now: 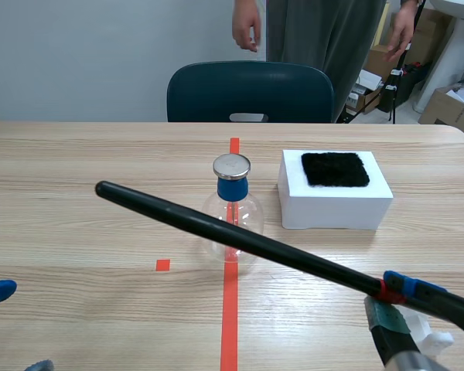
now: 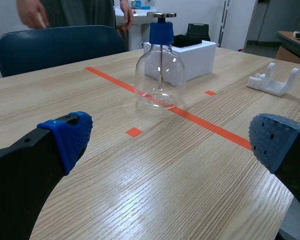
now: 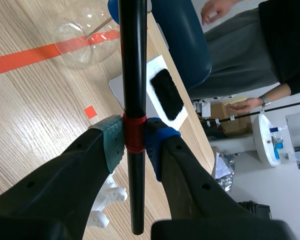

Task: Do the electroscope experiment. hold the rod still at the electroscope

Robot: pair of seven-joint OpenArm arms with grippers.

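We hold the black rod (image 1: pixel 170 213) tight in our right gripper (image 1: pixel 390 298) at five o'clock. The rod points toward ten o'clock, crossing in front of the glass electroscope (image 1: pixel 233 188). A white block (image 1: pixel 336 207) topped with a black cloth (image 1: pixel 335 169) sits at its three o'clock.

The rod (image 1: pixel 240 239) looks like smooth black plastic with a soft gloss. It is banded with red tape (image 3: pixel 134 134) where the dotted, rubbery pads (image 3: pixel 111 145) of my right gripper (image 3: pixel 135 141) press it. My left gripper (image 2: pixel 172 140) has the same matt dotted rubber. The electroscope (image 2: pixel 160 75) is clear glossy glass with a blue plastic stopper (image 1: pixel 233 189) and a polished metal disc (image 1: pixel 231 165). The table (image 1: pixel 77 232) is pale wood grain with a low sheen. Toward its far right edge, the white block (image 1: pixel 336 205) looks like matt foam topped by a fuzzy black cloth patch (image 1: pixel 335 168).
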